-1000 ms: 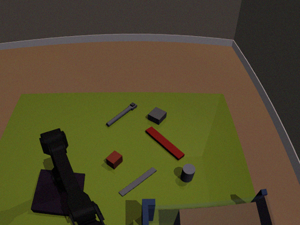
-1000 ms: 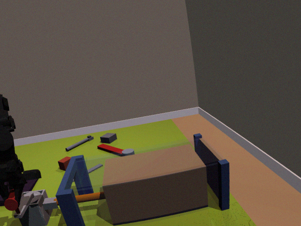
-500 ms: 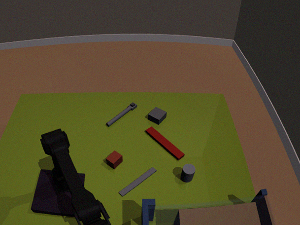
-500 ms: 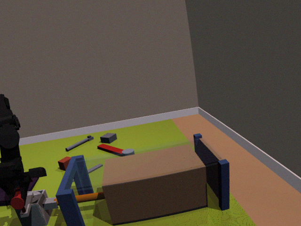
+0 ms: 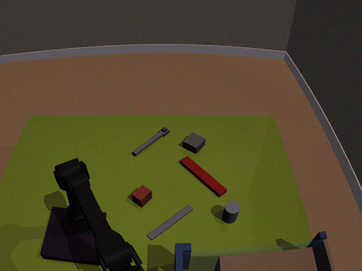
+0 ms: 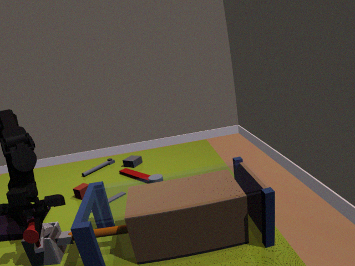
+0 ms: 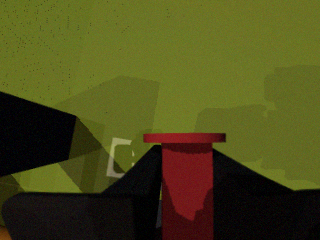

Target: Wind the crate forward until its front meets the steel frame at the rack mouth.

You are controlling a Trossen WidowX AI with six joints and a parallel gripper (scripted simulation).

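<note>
The brown crate (image 5: 271,263) (image 6: 183,226) sits flat inside the clear-panelled cubby. An orange strap (image 6: 110,230) runs from its front through the blue steel frame (image 6: 81,226) (image 5: 181,247) to the grey winch (image 6: 52,251). A stretch of strap shows between crate and frame, so they are apart. The red-gripped winch handle (image 6: 30,234) (image 7: 187,190) is at the winch top; its key and the round hole are hidden. My gripper (image 6: 31,222) (image 7: 180,152) is shut on the handle's upright red grip, pointing down, at the winch's left side in the exterior view.
A grey rod with a square head (image 5: 148,143) (image 6: 97,168), a dark grey block (image 5: 194,142), a red bar (image 5: 203,175), a red-brown block (image 5: 141,195), a flat grey strip (image 5: 169,222) and a grey cylinder (image 5: 230,211) lie beyond the cubby. Blue rear posts (image 6: 268,217) stand behind the crate.
</note>
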